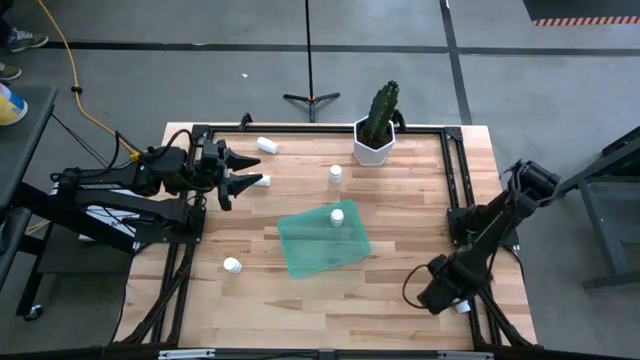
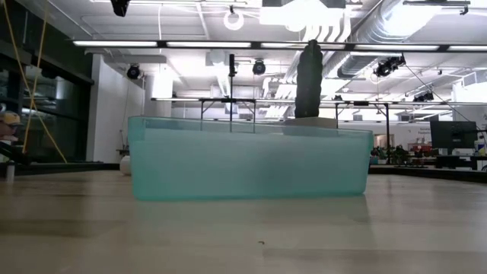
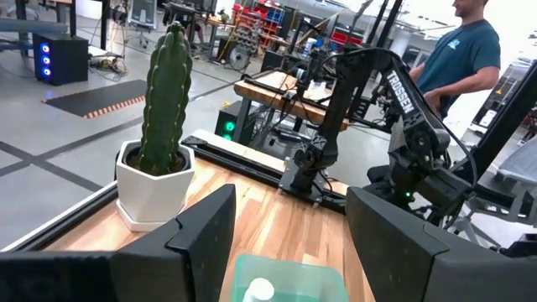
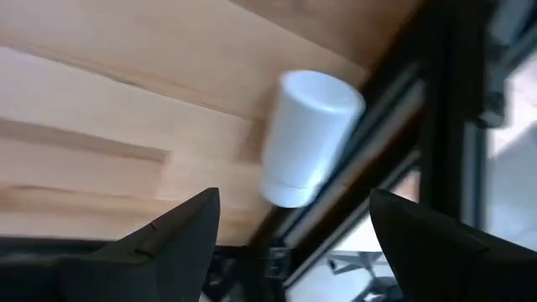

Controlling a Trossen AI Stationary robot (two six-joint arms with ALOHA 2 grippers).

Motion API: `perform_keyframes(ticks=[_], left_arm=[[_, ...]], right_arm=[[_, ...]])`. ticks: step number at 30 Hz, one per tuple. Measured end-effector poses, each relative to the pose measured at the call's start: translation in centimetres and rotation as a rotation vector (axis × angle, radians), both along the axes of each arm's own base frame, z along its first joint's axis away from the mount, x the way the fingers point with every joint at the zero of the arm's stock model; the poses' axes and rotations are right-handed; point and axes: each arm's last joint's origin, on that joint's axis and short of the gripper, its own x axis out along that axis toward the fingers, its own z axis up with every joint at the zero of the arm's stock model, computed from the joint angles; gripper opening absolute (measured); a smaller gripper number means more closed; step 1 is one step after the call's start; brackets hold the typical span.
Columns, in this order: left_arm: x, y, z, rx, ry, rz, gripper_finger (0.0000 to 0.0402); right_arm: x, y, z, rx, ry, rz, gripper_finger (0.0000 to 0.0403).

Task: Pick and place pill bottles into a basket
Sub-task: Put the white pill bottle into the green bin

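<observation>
The teal basket [image 1: 322, 243] lies mid-table and holds one upright white pill bottle [image 1: 337, 216]; it fills the low view [image 2: 251, 164]. Other bottles rest on the wood: one lying at the far left [image 1: 267, 145], one upright near the cactus pot [image 1: 335, 174], one near the left edge [image 1: 232, 265], and one [image 1: 262, 181] just off my left fingertips. My left gripper [image 1: 243, 170] is open and empty at the far left, pointing toward the basket [image 3: 285, 277]. My right gripper [image 1: 452, 298] is open at the near right edge, facing a bottle [image 4: 306, 151] that lies against the black frame rail.
A white hexagonal pot with a green cactus [image 1: 376, 135] stands at the far edge. A black frame rail [image 1: 455, 180] runs around the table. A person [image 3: 466, 50] stands in the room beyond the right arm.
</observation>
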Motion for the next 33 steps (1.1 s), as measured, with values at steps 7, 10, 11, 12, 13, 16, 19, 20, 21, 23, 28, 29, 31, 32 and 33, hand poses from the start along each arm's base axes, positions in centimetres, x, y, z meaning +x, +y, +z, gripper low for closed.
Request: perform_keyframes(ticks=[7, 10, 11, 12, 13, 16, 19, 20, 21, 23, 28, 29, 31, 32, 33], left_arm=[[0.0, 0.0, 0.0, 0.0, 0.0, 0.0, 0.0262], [0.0, 0.0, 0.0, 0.0, 0.0, 0.0, 0.0262], [0.0, 0.0, 0.0, 0.0, 0.0, 0.0, 0.0262], [0.0, 0.0, 0.0, 0.0, 0.0, 0.0, 0.0262], [0.0, 0.0, 0.0, 0.0, 0.0, 0.0, 0.0262], [0.0, 0.0, 0.0, 0.0, 0.0, 0.0, 0.0262], [0.0, 0.0, 0.0, 0.0, 0.0, 0.0, 0.0262], [0.0, 0.0, 0.0, 0.0, 0.0, 0.0, 0.0262], [0.0, 0.0, 0.0, 0.0, 0.0, 0.0, 0.0262], [0.0, 0.0, 0.0, 0.0, 0.0, 0.0, 0.0262], [0.0, 0.0, 0.0, 0.0, 0.0, 0.0, 0.0262], [0.0, 0.0, 0.0, 0.0, 0.0, 0.0, 0.0262], [0.0, 0.0, 0.0, 0.0, 0.0, 0.0, 0.0262], [0.0, 0.0, 0.0, 0.0, 0.0, 0.0, 0.0262], [0.0, 0.0, 0.0, 0.0, 0.0, 0.0, 0.0262]], right_arm=[[-0.4, 0.6, -0.6, -0.03, 0.009, 0.024, 0.0298], [-0.2, 0.7, -1.3, -0.064, 0.011, 0.029, 0.0298], [-0.2, 0.8, -1.5, -0.071, 0.014, 0.031, 0.0298], [-0.1, 0.9, -1.8, -0.076, 0.018, 0.033, 0.0298], [-0.1, 1.0, -2.0, -0.079, 0.019, 0.036, 0.0298], [0.2, 1.3, -2.6, -0.075, 0.024, 0.04, 0.0298], [0.3, 1.5, -3.3, -0.083, 0.045, 0.042, 0.0298], [0.3, 1.5, -3.5, -0.089, 0.051, 0.046, 0.0298], [0.3, 1.6, -3.7, -0.096, 0.055, 0.051, 0.0298], [0.2, 1.6, -4.1, -0.113, 0.069, 0.058, 0.0298], [0.1, 2.1, -5.2, -0.143, 0.08, 0.078, 0.0298], [0.1, 2.3, -5.4, -0.14, 0.08, 0.083, 0.0298], [0.0, 2.6, -5.7, -0.13, 0.078, 0.095, 0.0298], [0.0, 2.7, -5.8, -0.127, 0.08, 0.097, 0.0298], [0.0, 2.7, -5.9, -0.129, 0.084, 0.098, 0.0298]])
